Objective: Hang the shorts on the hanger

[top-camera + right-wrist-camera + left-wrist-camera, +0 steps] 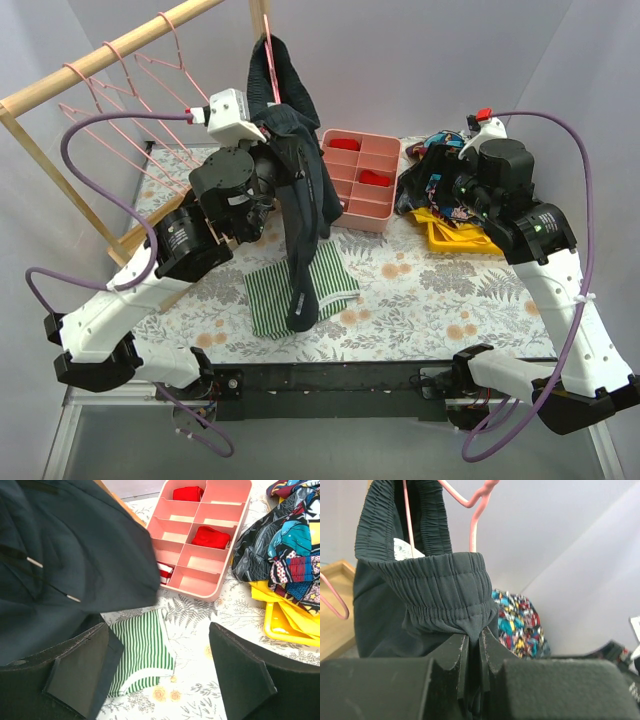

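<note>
The dark navy shorts (300,200) hang over a pink wire hanger (272,80) at the top centre, and one leg drapes down to the table. My left gripper (268,130) is shut on the shorts' gathered waistband. In the left wrist view the jaws (474,639) pinch a fold of the waistband (440,590), with the hanger's wire and hook (475,515) above it. My right gripper (418,182) is open and empty, off to the right of the shorts. In the right wrist view (157,630) the shorts (75,565) fill the upper left.
Green-and-white striped shorts (300,285) lie flat under the hanging leg. A pink compartment tray (362,180) stands behind them. A colourful garment (440,165) lies on a yellow tray (455,235) at the right. Three more pink hangers (130,95) hang on the wooden rail (100,62) at the left.
</note>
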{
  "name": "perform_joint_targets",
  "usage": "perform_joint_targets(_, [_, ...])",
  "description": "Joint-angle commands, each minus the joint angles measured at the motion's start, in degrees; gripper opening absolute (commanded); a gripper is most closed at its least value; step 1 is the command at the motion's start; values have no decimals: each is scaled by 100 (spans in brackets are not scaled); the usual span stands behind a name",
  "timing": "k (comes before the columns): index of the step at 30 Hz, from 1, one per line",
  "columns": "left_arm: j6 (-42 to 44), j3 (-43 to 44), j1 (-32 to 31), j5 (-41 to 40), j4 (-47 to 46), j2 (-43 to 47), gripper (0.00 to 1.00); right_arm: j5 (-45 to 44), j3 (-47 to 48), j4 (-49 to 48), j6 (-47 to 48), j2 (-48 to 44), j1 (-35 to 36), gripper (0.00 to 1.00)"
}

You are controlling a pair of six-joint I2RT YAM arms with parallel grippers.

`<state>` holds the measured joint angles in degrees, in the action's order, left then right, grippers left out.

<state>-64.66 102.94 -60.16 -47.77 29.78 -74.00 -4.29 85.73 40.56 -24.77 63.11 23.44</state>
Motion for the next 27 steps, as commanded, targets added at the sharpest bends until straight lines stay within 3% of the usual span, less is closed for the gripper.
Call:
perform_joint_targets(1, [497, 87, 22, -689, -1104, -202, 0, 60, 154, -153, -106, 26, 46, 88])
perform_joint_targets(13, [1579, 314, 101, -1753, -2758, -1501, 0, 157, 189, -39, -115, 43, 90, 88])
perform_joint_targets(19, [1114, 1122, 434, -1586, -2240, -2171, 0, 192, 172, -21, -107, 52, 117, 88])
perform_joint_targets(27, [560, 1483, 980, -1481, -1809, -2610, 0, 218, 145, -4, -45, 78, 143, 88])
